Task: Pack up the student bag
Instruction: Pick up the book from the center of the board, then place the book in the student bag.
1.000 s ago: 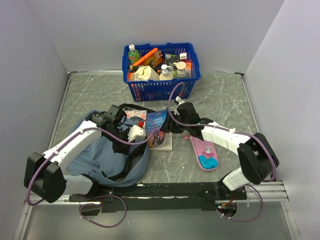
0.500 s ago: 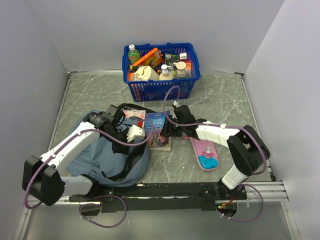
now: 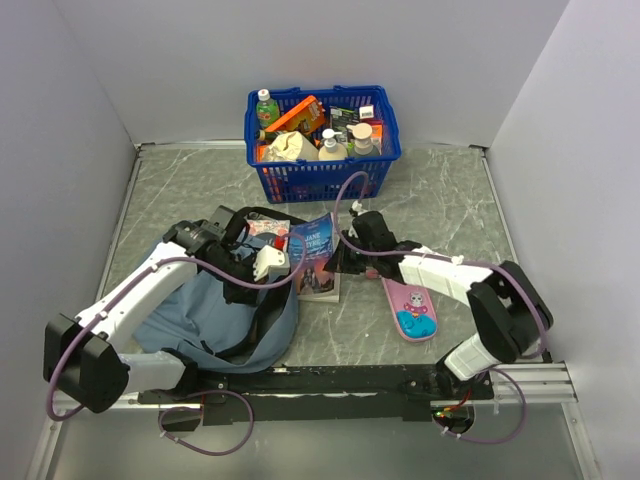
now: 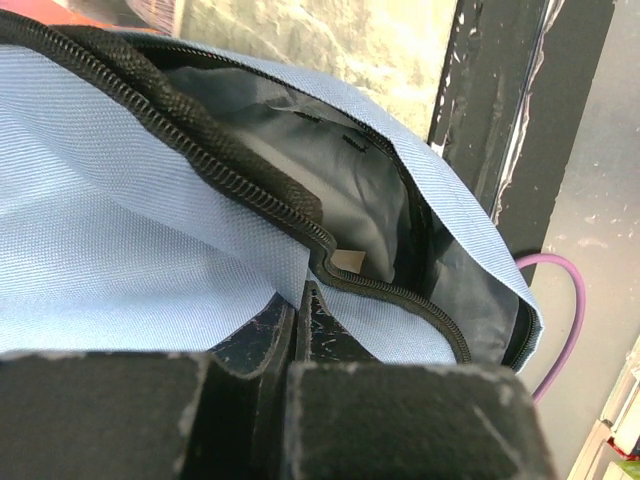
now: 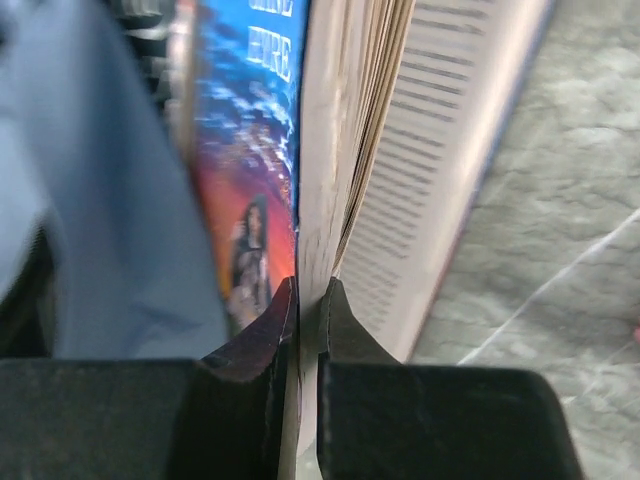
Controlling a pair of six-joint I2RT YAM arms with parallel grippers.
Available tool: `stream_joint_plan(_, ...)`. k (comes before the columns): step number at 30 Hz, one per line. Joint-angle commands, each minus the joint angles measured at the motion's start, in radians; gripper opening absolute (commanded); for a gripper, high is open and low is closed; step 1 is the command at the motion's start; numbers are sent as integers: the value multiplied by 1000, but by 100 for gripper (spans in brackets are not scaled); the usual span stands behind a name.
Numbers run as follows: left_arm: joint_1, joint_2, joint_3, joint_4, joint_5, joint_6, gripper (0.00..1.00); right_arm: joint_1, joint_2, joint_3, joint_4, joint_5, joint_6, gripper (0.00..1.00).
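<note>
- The grey marbled surface (image 3: 440, 190) is carrying everything and is stretching out under and beyond both end effectors.
- The student bag (image 3: 190, 310), soft grey-blue fabric with a dark zip, is lying slumped beneath and on the near side of the left end effector. Its unzipped mouth is gaping toward the right end effector. In the left wrist view the dark lining is showing just beyond the fingertips.
- A blue plastic basket (image 3: 320, 180) is standing well beyond both end effectors, at the far edge by the back wall. It is holding bottles and packets.
- A paperback book (image 3: 318, 255) with a blue pictured cover is sitting between the two end effectors. It is tilting up off the surface with its cover side facing the bag's mouth. In the right wrist view its pages are fanning apart, and a printed page is showing to the right of the fingertips.
- A pink pencil case (image 3: 412, 310) is lying flat to the right of the right end effector and nearer the arm bases, apart from the book.
- The left end effector (image 4: 300, 315) is staying clenched, pinching the bag's zip edge where the rim is running down between its fingers.
- The right end effector (image 5: 308, 300) is grasping the book, with its jaws pressing together on the cover and a thin sheaf of pages at the book's edge.
</note>
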Motion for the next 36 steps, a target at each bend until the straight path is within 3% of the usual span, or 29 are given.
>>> stream_joint_plan(1, 4, -50, 67, 65, 33, -53, 1, -13, -159, -6, 66, -68, 41, 0)
stream_joint_plan(9, 34, -151, 48, 212, -133, -194, 1, -50, -322, 89, -15, -113, 56, 0)
stream_joint_plan(19, 109, -202, -31, 222, -110, -202, 1, -46, -420, 281, -123, -183, 56, 0)
stream_joint_plan(25, 110, -214, -50, 231, -99, -205, 1, 46, -420, 394, -172, -182, 42, 0)
stream_joint_plan(32, 110, -236, -48, 263, -101, -236, 1, 169, -405, 381, -137, -147, 64, 0)
stream_joint_plan(36, 113, -254, -33, 278, -93, -251, 1, 215, -396, 274, -48, -148, 140, 0)
